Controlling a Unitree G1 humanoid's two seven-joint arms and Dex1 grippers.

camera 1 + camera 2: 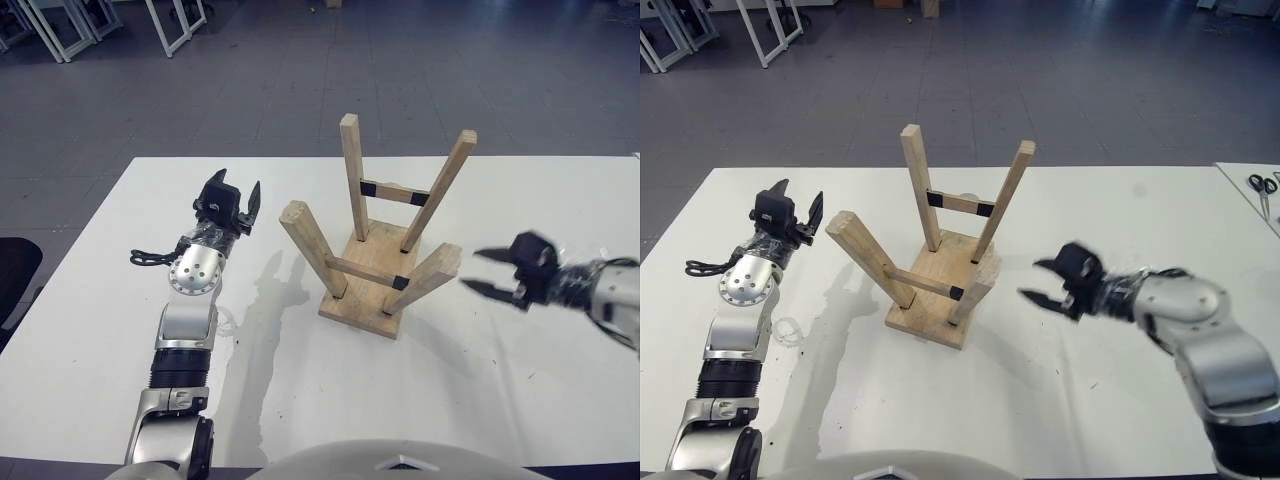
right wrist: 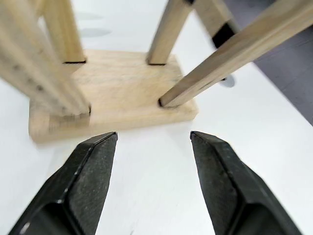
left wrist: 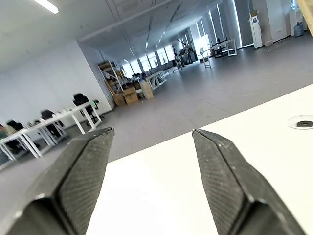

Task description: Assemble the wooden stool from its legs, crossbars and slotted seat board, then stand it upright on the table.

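Assembled wooden stool (image 1: 375, 262) upside-down on table (image 1: 500, 380)

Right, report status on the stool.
Left gripper open, away from stool. Right gripper open, beside a leg. Stool assembled, legs up, seat board on table. Cable near left gripper, clear of stool.

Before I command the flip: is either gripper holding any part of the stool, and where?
Nothing is held. The left gripper is open, apart from the upturned pale wooden stool; the right gripper is open beside it, not touching.

Stool (image 1: 372, 272) rests seat-down on table (image 1: 480, 380), between left gripper (image 1: 240, 180) and right gripper (image 1: 469, 270).
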